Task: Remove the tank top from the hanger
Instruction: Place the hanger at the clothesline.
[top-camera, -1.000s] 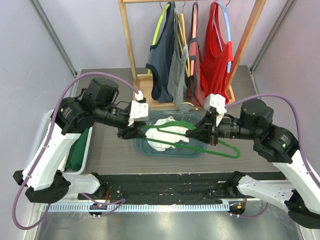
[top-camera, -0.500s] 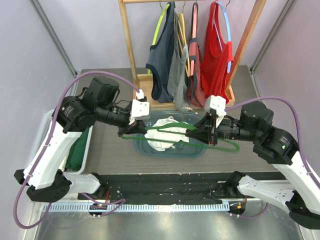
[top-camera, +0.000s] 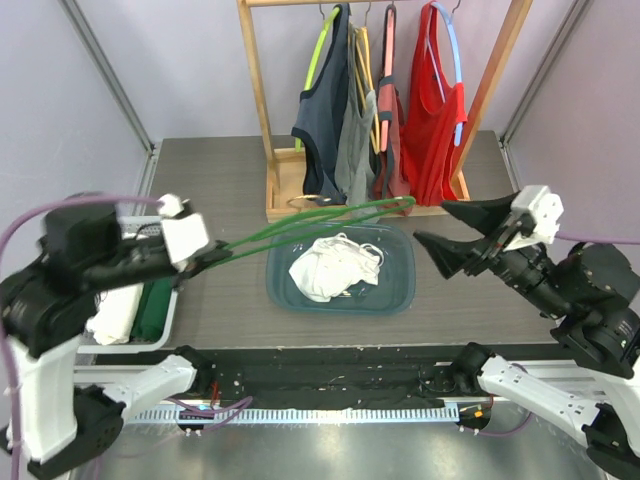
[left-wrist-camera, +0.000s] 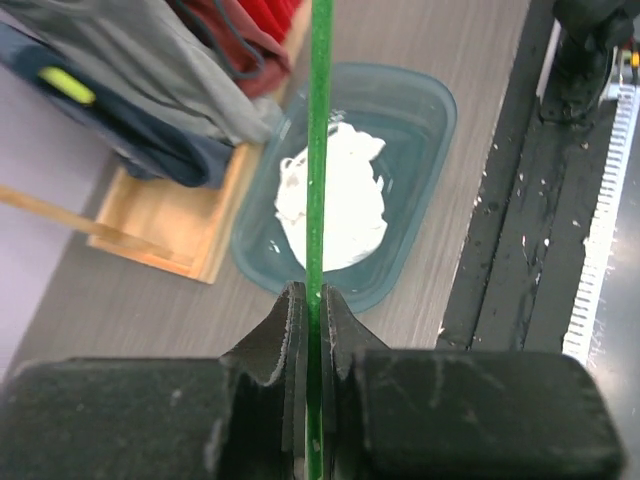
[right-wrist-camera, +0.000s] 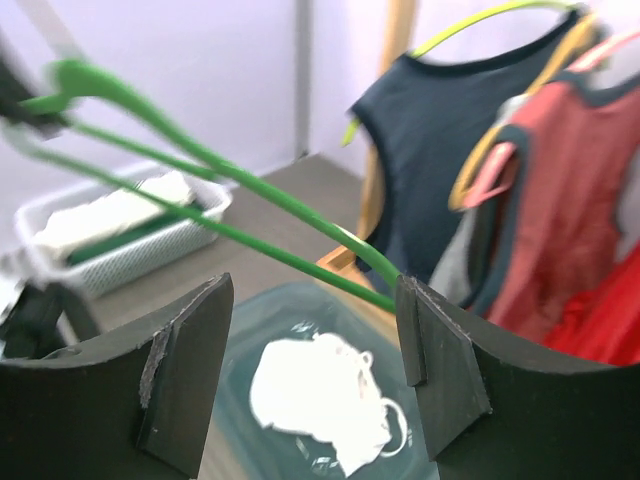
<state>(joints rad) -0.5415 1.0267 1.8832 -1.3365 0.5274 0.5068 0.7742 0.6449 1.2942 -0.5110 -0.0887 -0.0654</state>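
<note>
The top camera looks down from behind over the whole tabletop (top-camera: 220, 300). Left wrist view points steeply down, right nearly level; all share bin (top-camera: 395, 290) and rack (top-camera: 257, 100).

The thin green plastic hanger (left-wrist-camera: 319, 150) slants over the far side of the translucent teal plastic bin (top-camera: 400, 292), barring a straight drop there. Just behind the bin, the wooden clothes rack (top-camera: 285, 188), hung full, walls off the rear. Bare grey table (top-camera: 455, 300) to the right of the bin leaves your right gripper (top-camera: 430, 222) open room.
</note>
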